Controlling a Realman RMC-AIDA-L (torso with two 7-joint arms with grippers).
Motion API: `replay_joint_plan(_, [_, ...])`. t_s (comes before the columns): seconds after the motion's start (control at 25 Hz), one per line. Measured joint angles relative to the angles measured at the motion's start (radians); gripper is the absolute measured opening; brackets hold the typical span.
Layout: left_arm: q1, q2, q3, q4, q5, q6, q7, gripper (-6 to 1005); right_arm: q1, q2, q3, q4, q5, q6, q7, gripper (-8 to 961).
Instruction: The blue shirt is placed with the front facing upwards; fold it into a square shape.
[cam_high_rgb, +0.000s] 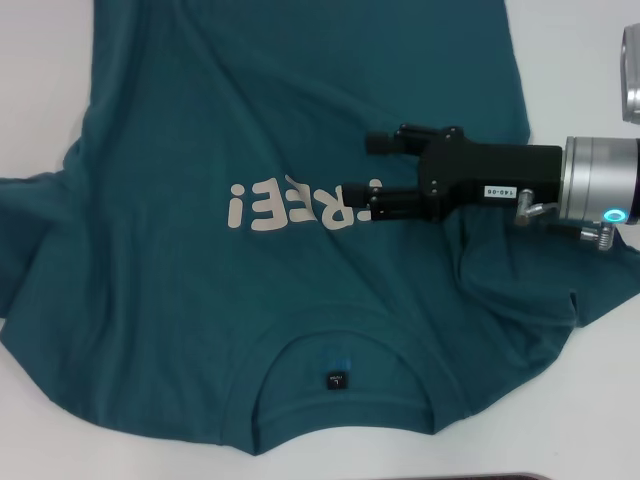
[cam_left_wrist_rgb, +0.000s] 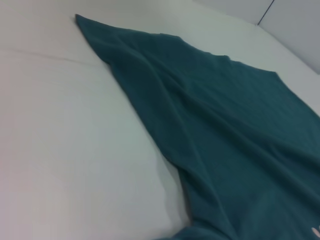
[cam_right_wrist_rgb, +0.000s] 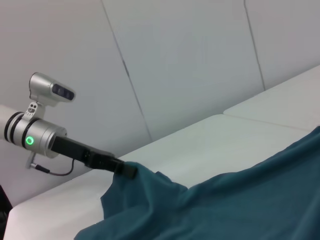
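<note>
The blue shirt (cam_high_rgb: 270, 260) lay spread face-up on the white table (cam_high_rgb: 40, 80), creased, with no fold completed. The right gripper (cam_high_rgb: 378, 176) hovered over the chest lettering, jaws parted and empty. The left gripper (cam_right_wrist_rgb: 127, 170) pinched a shirt edge.

Teal shirt on a white table

The shirt (cam_high_rgb: 200, 300) is plain dark teal-blue with cream letters (cam_high_rgb: 290, 208) across the chest and a small dark label (cam_high_rgb: 337, 380) inside the collar. The right hand (cam_high_rgb: 378, 175) is black, on a silver wrist with a glowing ring. The table (cam_high_rgb: 40, 80) is white.
</note>
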Motion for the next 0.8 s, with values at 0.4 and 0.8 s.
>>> replay_joint_plan(0.4, [-0.019,0.019,-0.038,-0.038,0.076,-0.003,-0.023,7,0.006,0.000,-0.025,-0.015,0.026,0.000,0.000,911])
replay_joint_plan(0.8, [-0.030,-0.002,-0.033,-0.066,0.085,0.019,-0.082,6,0.008,0.000,-0.025,-0.015,0.026,0.000,0.001,911])
